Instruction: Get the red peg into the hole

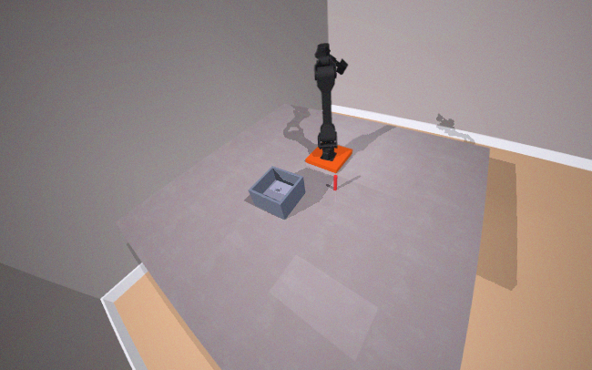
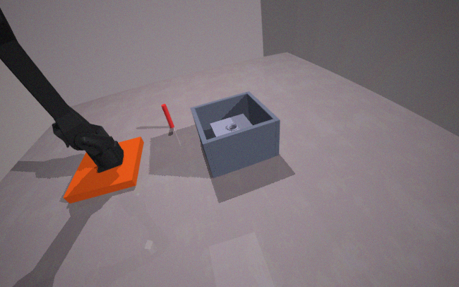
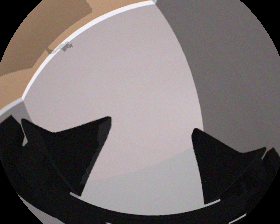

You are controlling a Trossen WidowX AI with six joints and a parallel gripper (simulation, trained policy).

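My own arm (image 1: 326, 100) (image 2: 32, 74) is black all along, and so are the fingers of my gripper (image 3: 151, 124). I rise from a plain bright orange base plate (image 1: 336, 167) (image 2: 133, 171). The peg (image 1: 335, 182) (image 2: 167, 115) is solid red. I see a slate-blue box (image 1: 284, 204) (image 2: 243, 149) and, within, a pale lilac-grey plate (image 1: 269, 190) (image 2: 220, 126). The tabletop (image 1: 225, 275) (image 2: 349, 213) is mauve-grey, faintly mottled; the floor (image 1: 560, 239) (image 3: 51, 40) is tan.

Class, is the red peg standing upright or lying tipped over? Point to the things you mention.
Upright: the red peg (image 1: 335, 182) (image 2: 167, 116) rises from the tabletop on its end, its shadow stretching away from its foot.
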